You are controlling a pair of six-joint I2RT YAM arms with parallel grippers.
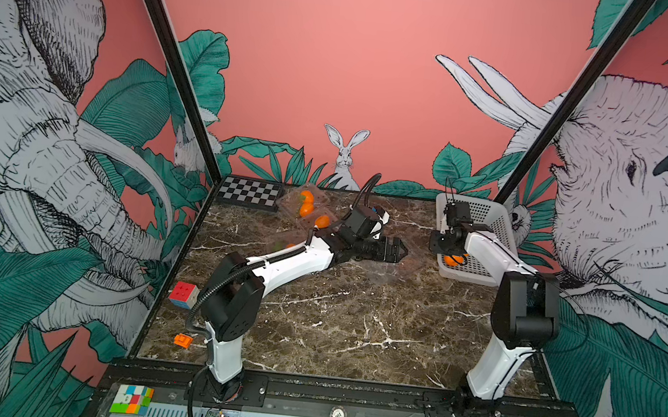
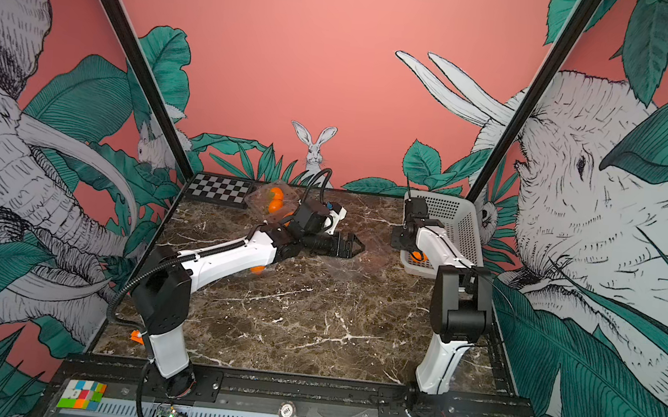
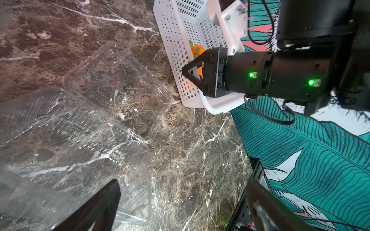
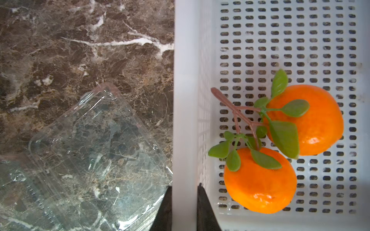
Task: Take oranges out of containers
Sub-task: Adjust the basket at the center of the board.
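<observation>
Two leafy oranges (image 4: 260,180) (image 4: 304,120) lie in the white perforated basket (image 4: 184,100). My right gripper (image 4: 184,192) is shut on the basket's left wall, one finger outside and one inside. Two clear containers (image 3: 118,90) (image 3: 70,150) lie open and empty on the marble beside the basket. My left gripper (image 3: 183,192) hangs open over them, holding nothing. At the back, three oranges (image 1: 307,196) (image 1: 306,210) (image 1: 322,221) sit in clear containers (image 1: 291,203). Another orange (image 2: 258,269) shows under my left arm.
A chessboard (image 1: 248,193) lies at the back left. A Rubik's cube (image 1: 184,294) and a small flat orange block (image 1: 183,340) sit along the left edge. Another cube (image 1: 132,399) rests on the front ledge. The basket (image 1: 486,216) fills the back right corner.
</observation>
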